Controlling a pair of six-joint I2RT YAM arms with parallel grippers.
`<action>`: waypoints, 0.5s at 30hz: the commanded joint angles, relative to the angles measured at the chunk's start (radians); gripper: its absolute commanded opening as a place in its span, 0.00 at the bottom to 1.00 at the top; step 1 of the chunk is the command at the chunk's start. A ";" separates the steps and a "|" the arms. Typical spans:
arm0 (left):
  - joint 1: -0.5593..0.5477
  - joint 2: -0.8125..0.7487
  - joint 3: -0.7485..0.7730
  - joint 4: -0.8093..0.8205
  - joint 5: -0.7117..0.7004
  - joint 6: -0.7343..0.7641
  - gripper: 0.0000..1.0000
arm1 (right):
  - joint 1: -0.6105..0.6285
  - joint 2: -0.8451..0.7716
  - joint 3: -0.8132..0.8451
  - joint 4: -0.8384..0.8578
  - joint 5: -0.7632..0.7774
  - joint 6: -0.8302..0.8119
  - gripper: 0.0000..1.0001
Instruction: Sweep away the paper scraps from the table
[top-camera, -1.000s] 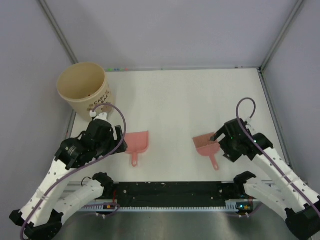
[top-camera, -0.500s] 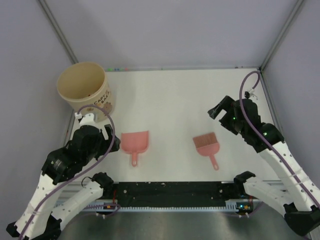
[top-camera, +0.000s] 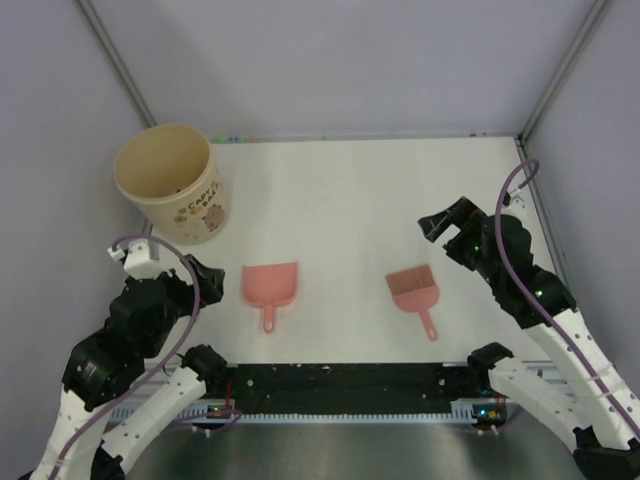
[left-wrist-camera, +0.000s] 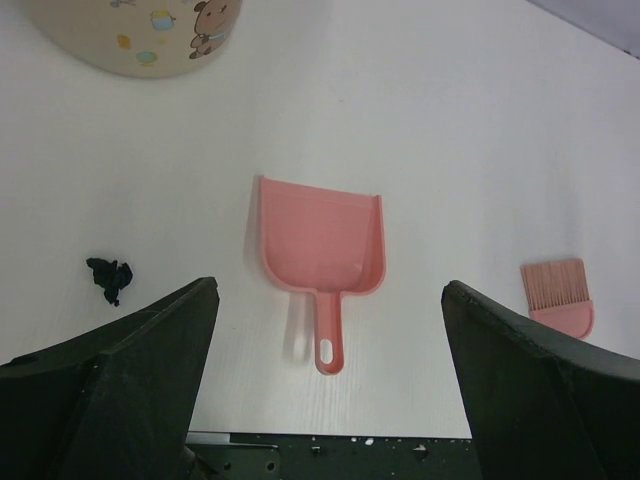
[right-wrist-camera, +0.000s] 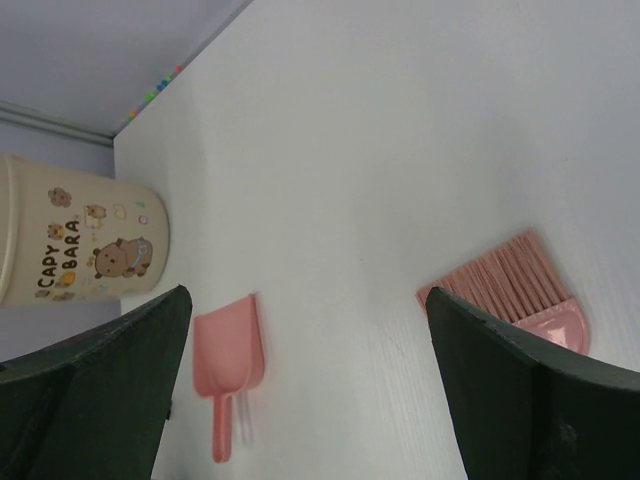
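"So, where's the paper?"

"I can find one black paper scrap (left-wrist-camera: 110, 279). It lies on the white table (top-camera: 370, 190) near the front edge, just beyond my left gripper (left-wrist-camera: 327, 292) and off to the left of the pink dustpan (left-wrist-camera: 322, 250). From the overhead camera my left arm covers that spot. If there are other scraps, I can't see them."

"How will it handle?"

"I'd judge it to be nearly weightless, soft and springy. A nudge would send it skidding or rolling on this smooth top, and pinching it would probably only squash it. It's better pushed with bristles than grabbed."

"Which way does it point?"

"No particular way. It's a ragged wad with no long axis worth naming. The tools do have one: the dustpan's handle points at my bases and its mouth opens toward the far wall. The pink hand brush (top-camera: 413, 290) lies slightly skewed, with its bristles away from me and its handle toward the front right. I'd take each by its handle."

"And your hands?"

"My left gripper and my right gripper (right-wrist-camera: 308, 293) both stand with jaws spread wide. They hold nothing and hang above the table. The cream capybara tub (top-camera: 170, 185) stands at the far left corner."
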 joint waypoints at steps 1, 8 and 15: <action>-0.004 -0.044 -0.029 0.104 -0.042 0.007 0.99 | 0.010 -0.016 -0.007 0.052 0.014 -0.002 0.99; -0.004 -0.053 -0.039 0.098 -0.040 -0.016 0.99 | 0.010 -0.008 -0.006 0.052 0.011 -0.013 0.99; -0.004 -0.057 -0.058 0.110 -0.042 -0.042 0.99 | 0.010 0.024 0.019 0.052 0.001 -0.039 0.99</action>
